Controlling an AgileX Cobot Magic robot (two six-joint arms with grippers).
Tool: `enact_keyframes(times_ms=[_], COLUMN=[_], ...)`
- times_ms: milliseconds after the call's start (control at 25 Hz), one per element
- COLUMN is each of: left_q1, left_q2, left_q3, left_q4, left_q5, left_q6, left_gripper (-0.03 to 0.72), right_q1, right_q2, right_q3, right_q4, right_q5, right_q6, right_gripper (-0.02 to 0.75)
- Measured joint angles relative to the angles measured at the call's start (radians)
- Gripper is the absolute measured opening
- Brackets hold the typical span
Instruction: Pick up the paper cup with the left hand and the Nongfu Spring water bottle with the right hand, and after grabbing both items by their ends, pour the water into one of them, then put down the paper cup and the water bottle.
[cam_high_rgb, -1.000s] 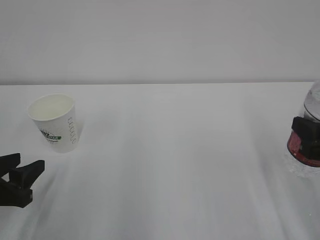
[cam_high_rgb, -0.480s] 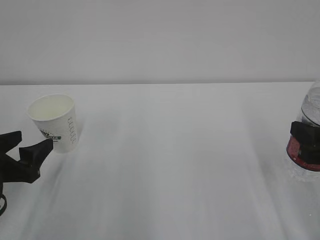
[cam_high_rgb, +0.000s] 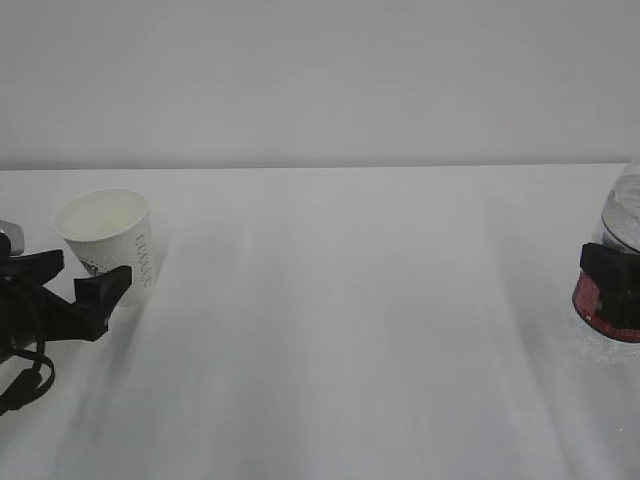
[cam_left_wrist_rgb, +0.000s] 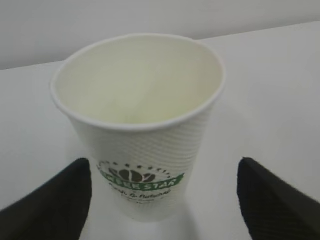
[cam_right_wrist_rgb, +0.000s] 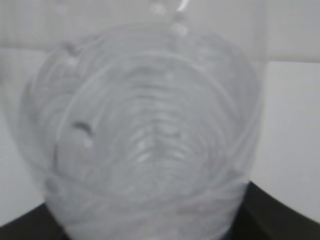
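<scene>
Cup: paper cup stood upright at table left, between the spread fingers.
Left hand: jaws wide, gripping nothing.
Right hand: clamped around water bottle at right edge.

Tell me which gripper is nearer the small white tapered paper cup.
Left. The left gripper stands open with the paper cup between its fingers, not yet closed on it. The right gripper is across the table at the clear plastic bottle.
</scene>
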Motion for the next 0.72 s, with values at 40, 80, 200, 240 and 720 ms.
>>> enact_keyframes(times_ms=[40, 80, 200, 240, 720], left_q1=[0.000, 0.000, 0.000, 0.000, 0.000], left_q2=[0.009, 0.015, 0.018, 0.018, 0.116], left_q3=[-0.008, -0.017, -0.035, -0.039, -0.100], left_q4=[-0.002, -0.006, -0.025, -0.030, -0.034], left_q5=[0.000, 0.000, 0.000, 0.000, 0.000], left_q6=[0.000, 0.000, 0.000, 0.000, 0.000], left_gripper=[0.687, 0.687, 0.687, 0.687, 0.687], right_q1=[0.000, 0.000, 0.000, 0.000, 0.000], right_q2=[-0.002, -0.001, -0.001, -0.001, -0.001], right_q3=[0.000, 0.000, 0.000, 0.000, 0.000], right_q4=[0.000, 0.000, 0.000, 0.000, -0.004], right_q5=[0.000, 0.000, 0.000, 0.001, 0.001], right_q6=[0.000, 0.000, 0.000, 0.000, 0.000], right_gripper=[0.430, 0.430, 0.430, 0.430, 0.430])
